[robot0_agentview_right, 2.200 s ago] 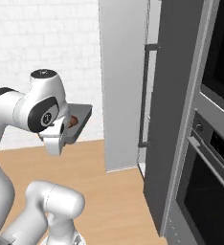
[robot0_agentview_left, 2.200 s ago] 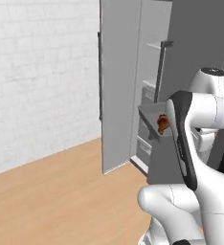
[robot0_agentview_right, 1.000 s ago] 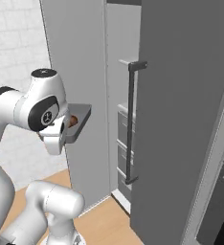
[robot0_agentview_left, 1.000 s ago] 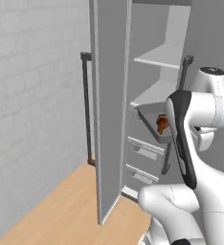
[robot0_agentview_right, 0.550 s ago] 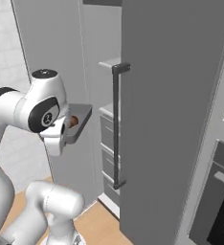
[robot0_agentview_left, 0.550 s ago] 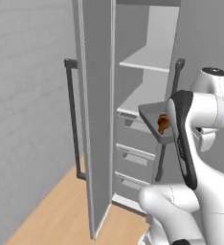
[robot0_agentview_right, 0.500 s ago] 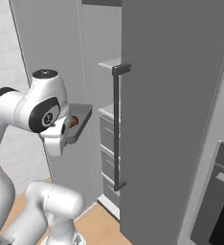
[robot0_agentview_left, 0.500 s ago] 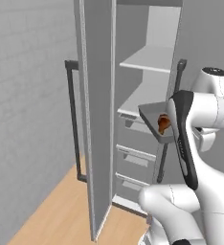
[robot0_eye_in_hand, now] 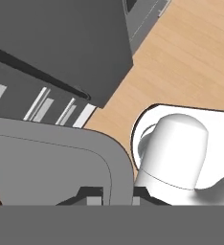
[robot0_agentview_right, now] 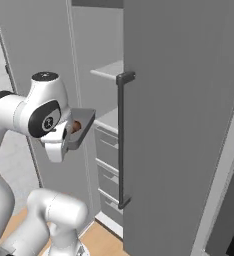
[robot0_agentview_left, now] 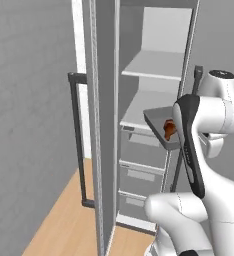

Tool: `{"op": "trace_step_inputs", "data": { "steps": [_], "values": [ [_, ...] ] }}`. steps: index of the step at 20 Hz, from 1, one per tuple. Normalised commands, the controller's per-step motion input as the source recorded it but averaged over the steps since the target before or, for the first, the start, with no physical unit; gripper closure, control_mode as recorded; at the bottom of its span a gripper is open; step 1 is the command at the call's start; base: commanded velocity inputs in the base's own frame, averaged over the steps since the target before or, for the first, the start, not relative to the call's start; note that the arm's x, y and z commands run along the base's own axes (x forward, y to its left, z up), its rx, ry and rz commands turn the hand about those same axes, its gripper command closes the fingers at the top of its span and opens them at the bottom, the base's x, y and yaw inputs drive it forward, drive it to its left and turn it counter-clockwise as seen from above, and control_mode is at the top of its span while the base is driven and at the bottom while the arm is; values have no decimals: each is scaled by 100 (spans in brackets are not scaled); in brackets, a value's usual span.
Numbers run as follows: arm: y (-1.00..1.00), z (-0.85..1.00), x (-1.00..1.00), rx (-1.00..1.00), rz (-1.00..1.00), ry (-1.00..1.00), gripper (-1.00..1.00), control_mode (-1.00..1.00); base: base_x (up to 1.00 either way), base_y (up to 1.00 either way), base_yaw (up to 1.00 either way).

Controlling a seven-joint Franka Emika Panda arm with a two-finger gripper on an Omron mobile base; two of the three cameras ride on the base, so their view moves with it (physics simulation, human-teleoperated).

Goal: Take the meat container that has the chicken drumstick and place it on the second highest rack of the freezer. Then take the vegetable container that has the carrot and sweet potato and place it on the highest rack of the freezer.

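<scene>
Before the open freezer (robot0_agentview_left: 154, 100), one gripper (robot0_eye_in_hand: 117, 191) is clamped on the rim of one grey meat container (robot0_agentview_left: 156, 124). One chicken drumstick (robot0_agentview_left: 168, 128) lies inside it.

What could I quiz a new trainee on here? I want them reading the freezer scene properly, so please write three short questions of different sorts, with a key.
1. True or false: the freezer door is closed.
2. Which food lies in the meat container that the gripper holds: A carrot, B chicken drumstick, C sweet potato?
3. Fill in: under the freezer's shelves sit stacked ____.

Key
1. False: it stands open, showing the shelves.
2. B.
3. Drawers.
</scene>
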Motion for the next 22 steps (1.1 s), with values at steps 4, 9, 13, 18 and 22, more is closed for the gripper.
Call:
{"op": "trace_step_inputs", "data": {
  "steps": [4, 9, 13, 18, 22],
  "values": [
    [0, 0, 0, 0, 0, 0, 100, 100, 54, 0, -25],
    [0, 0, 0, 0, 0, 0, 100, 100, 37, 25, -17],
    [0, 0, 0, 0, 0, 0, 100, 100, 26, 42, -11],
    [0, 0, 0, 0, 0, 0, 100, 100, 47, 5, -11],
    [0, 0, 0, 0, 0, 0, 100, 100, 39, 3, -15]
  ]
}}
